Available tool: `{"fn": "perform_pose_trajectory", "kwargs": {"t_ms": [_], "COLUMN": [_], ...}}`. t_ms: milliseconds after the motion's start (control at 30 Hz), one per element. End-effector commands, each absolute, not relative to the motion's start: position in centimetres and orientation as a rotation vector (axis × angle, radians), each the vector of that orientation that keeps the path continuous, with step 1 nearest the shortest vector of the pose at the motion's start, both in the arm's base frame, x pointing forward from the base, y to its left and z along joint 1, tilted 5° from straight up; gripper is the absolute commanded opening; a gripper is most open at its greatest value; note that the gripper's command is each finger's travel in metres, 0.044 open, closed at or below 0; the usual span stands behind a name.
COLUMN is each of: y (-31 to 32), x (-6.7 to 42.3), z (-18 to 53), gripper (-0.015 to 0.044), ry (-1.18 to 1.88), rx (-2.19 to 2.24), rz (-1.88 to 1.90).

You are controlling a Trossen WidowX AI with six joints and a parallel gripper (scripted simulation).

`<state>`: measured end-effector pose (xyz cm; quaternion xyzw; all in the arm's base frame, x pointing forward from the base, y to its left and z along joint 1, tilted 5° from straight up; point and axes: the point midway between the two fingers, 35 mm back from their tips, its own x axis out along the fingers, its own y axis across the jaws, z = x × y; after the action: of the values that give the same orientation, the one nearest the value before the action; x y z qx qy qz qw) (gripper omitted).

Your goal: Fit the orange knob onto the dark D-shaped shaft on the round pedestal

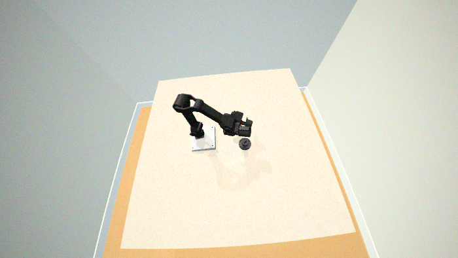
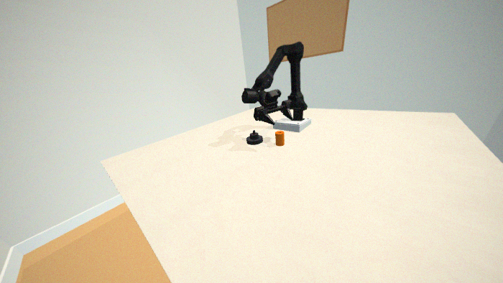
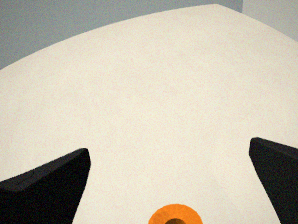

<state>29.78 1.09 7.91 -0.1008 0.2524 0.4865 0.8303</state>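
Observation:
The orange knob (image 2: pixel 279 138) stands upright on the table, hole up, free of the fingers. In the top view only a sliver of the knob shows under the wrist. The round dark pedestal (image 1: pixel 245 144) (image 2: pixel 254 139) with its short shaft (image 2: pixel 254 133) stands on the table a short way beside the knob, apart from it. My gripper (image 2: pixel 276 116) (image 3: pixel 172 153) (image 1: pixel 245 130) is wide open and empty, hanging above the knob with a finger out to either side. The shaft's flat side does not show.
The arm's white base plate (image 1: pixel 204 141) (image 2: pixel 292 124) lies just behind the knob. The cream table top (image 1: pixel 229 196) is edged by an orange floor strip (image 1: pixel 131 183) and a pale rim. A brown board (image 2: pixel 307 26) hangs on the back wall.

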Motion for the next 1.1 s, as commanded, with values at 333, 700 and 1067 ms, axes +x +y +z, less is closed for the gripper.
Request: {"fn": "perform_pose_trajectory", "kwargs": {"t_ms": [333, 700, 1067], "y": [1.2, 1.2, 1.2], "x": [30.0, 30.0, 30.0], "z": [10.6, 10.6, 10.5], "gripper": [0.044, 0.044, 0.044], "ry": [1.465, 1.465, 1.628], "rx": [-0.787, -0.787, -0.089], "rz": [0.843, 0.843, 0.102]}}
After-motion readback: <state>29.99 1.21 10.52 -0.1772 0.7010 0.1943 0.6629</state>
